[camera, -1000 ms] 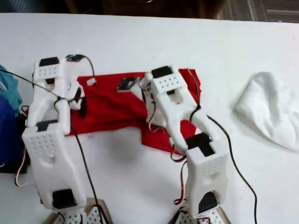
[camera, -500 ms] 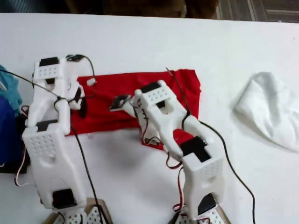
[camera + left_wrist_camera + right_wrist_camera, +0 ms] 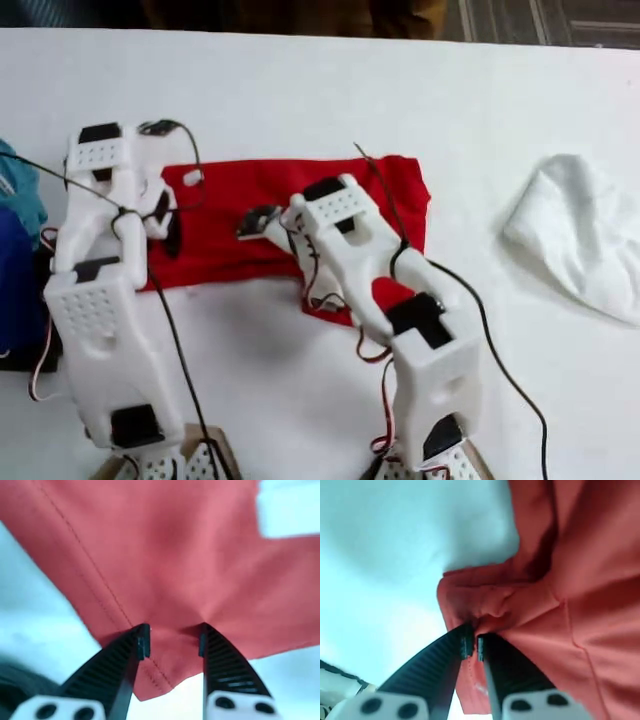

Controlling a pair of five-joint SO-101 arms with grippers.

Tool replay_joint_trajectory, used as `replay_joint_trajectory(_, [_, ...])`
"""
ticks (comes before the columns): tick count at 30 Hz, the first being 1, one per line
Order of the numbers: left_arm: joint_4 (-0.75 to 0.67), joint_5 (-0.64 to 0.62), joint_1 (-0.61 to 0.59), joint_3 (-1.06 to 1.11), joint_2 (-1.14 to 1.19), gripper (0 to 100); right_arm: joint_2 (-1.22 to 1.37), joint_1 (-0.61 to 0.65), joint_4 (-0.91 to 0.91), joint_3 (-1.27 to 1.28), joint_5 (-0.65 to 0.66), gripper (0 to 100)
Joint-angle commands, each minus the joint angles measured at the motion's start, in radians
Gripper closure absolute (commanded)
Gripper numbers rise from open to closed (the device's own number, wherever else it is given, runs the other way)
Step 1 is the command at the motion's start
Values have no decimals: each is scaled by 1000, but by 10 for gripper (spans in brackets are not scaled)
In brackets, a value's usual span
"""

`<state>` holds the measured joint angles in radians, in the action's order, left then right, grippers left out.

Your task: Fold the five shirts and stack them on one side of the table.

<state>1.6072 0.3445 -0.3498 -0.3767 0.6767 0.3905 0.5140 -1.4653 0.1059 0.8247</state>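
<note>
Desk (image 3: 330,90): one, white-topped, seen from above in the high view. Red shirt (image 3: 250,190): one, spread flat across the centre of the frame, its long side running left to right, with one corner drawn down towards the lower centre beneath the right arm (image 3: 400,300). White shirt (image 3: 585,235): one, lying as a loose rumpled mound at the right edge of the frame, well apart from the red shirt. Teal cloth (image 3: 18,190): one piece, at the far left edge, cut off by the frame. Blue cloth (image 3: 15,275): one piece, dark, just below the teal cloth at the same edge; whether either is folded cannot be told. Arms: two, white, both rising from the bottom edge of the frame. Left arm (image 3: 100,300): stands at the left, its left hand (image 3: 172,218) down over the left end of the red shirt; the left wrist view shows the left hand (image 3: 172,640) with jaws spread apart, both tips pressed onto the red cloth near a stitched hem and grasping nothing. Right arm: leans up and to the left over the middle of the red shirt; its right hand (image 3: 471,647) is clenched on a bunched fold at the red shirt's edge, jaws almost together.
</note>
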Motion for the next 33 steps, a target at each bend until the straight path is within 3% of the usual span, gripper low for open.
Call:
replay_joint_trajectory(1, [17, 40, -46, -5, -20, 819, -96, 8, -16, -6, 2, 981])
replay_joint_trajectory(14, [64, 89, -64, -4, -14, 819, -113, 33, -71, 3, 2, 981])
replay_joint_trajectory(26, [64, 83, -61, -12, -20, 819, -114, 24, 50, 98, 0, 976])
replay_joint_trajectory(33, [143, 83, -61, -142, -20, 815, -124, 30, -30, 98, 2, 792])
